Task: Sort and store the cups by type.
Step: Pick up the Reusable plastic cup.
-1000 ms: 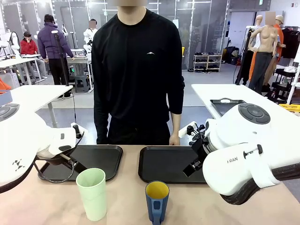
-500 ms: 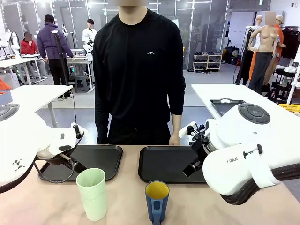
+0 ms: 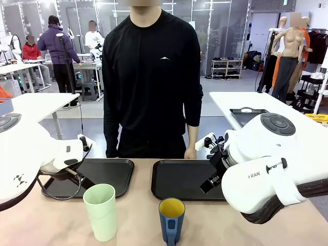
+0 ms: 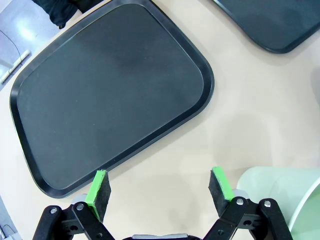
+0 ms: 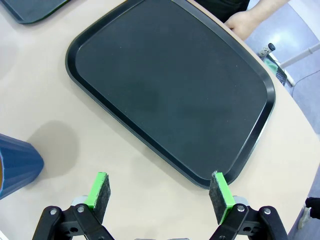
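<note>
Left gripper (image 4: 160,186): fingers spread wide, nothing between the pads. It hangs over the table (image 3: 133,220) by the near edge of the left tray (image 4: 110,95).
Right gripper (image 5: 160,189): wide open too, empty, above the near edge of the right tray (image 5: 170,90).
Cups: mint-green tumbler (image 3: 101,211) upright on the table in front of the left tray. Blue mug (image 3: 171,220) upright to its right, in front of the right tray. Neither is stored.
Step, my reading: first pick not begun.
How I'd run it: bring the left fingers across the tumbler's wall below the rim. Close gently, since thin plastic may flex. Lift it straight up.
Mug: I'd grip across the body, clear of the handle.
Hard to tell: which tray takes which type. Both wrist views cut off their cup. The mug's base runs off the front view.
Person's hand (image 5: 245,22): resting at the right tray's far edge, so I'd keep clear.
</note>
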You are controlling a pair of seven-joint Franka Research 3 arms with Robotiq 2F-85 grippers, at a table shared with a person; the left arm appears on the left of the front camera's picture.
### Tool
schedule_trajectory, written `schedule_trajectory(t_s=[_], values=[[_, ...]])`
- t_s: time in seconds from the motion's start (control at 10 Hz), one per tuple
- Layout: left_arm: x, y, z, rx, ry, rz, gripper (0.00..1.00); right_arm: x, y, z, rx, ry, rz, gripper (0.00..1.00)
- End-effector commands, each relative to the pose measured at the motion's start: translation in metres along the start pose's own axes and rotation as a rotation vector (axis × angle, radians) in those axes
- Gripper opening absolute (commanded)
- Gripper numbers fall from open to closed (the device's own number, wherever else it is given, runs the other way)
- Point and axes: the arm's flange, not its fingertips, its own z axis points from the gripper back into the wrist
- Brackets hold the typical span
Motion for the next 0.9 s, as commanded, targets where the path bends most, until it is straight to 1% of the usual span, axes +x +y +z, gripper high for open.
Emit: schedule_trajectory(t_s=[0.0,0.2,0.4,0.7,0.8], values=[[0.0,0.0,0.0,0.0,0.0,0.0,1.0,0.0,0.0,0.0,0.0,0.0,0.0,1.0],[0.003,0.007,0.002,0.021,0.003,0.006,1.0,0.008,0.0,0.005,-0.009,0.032,-0.027,1.0],[0.013,0.015,0.023,0.03,-0.015,0.021,1.0,0.022,0.0,0.03,-0.015,0.047,-0.032,1.0],[0.029,0.023,0.072,0.065,-0.065,0.011,1.0,0.045,0.007,0.095,-0.094,0.004,-0.05,1.0],[0.034,0.022,0.096,0.073,-0.096,0.007,1.0,0.05,0.009,0.121,-0.151,-0.012,-0.073,1.0]])
